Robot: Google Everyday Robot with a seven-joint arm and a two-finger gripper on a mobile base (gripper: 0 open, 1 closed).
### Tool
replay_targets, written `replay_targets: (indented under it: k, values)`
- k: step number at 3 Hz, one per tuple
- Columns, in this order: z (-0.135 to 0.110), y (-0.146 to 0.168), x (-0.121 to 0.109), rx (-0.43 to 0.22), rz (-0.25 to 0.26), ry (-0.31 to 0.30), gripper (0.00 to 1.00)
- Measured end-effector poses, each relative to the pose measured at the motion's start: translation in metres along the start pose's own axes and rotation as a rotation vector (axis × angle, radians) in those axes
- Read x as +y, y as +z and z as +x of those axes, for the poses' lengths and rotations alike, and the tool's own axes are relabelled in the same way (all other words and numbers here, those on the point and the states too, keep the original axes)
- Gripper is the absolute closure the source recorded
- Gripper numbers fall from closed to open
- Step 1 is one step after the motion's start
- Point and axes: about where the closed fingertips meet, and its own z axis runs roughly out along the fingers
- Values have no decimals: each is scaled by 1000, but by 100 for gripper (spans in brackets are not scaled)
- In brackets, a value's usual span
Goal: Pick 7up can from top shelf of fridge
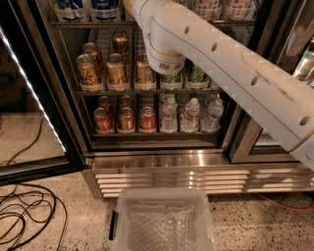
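Gripper: out of view, past the top edge of the frame where the arm (221,63) runs up in front of the top shelf (88,23). Open or closed: cannot tell.

Arm: white, thick, crosses from lower right up to top centre, its rounded joint hanging in front of the middle rack.

7up can (206,7): on the top shelf, just right of the arm, among pale cans. Only the lower parts show. Blue-and-white cans (71,7) stand left of the arm on the same shelf.

Fridge (196,171): door open to the left, with a light strip (29,83) along its edge. Middle rack holds gold-brown cans (117,71) and green cans (196,76), the latter partly behind the arm. Lower rack: red cans (126,117) at left, water bottles (190,115) at right.

Floor: clear plastic bin (162,192) in front of the ribbed steel base. Black cables (24,215) lie at left.
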Motion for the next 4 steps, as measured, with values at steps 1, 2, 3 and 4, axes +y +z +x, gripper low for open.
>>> replay_targets:
  k: [1,2,3,4]
  values:
    - [-1,-4,-1,1,-13,5,100]
    - [-4,-7,-1,-2,-26,9,100]
    - [-9,-10,-2,-8,-40,10,100]
    - [-17,-15,-3,-20,-56,8,100]
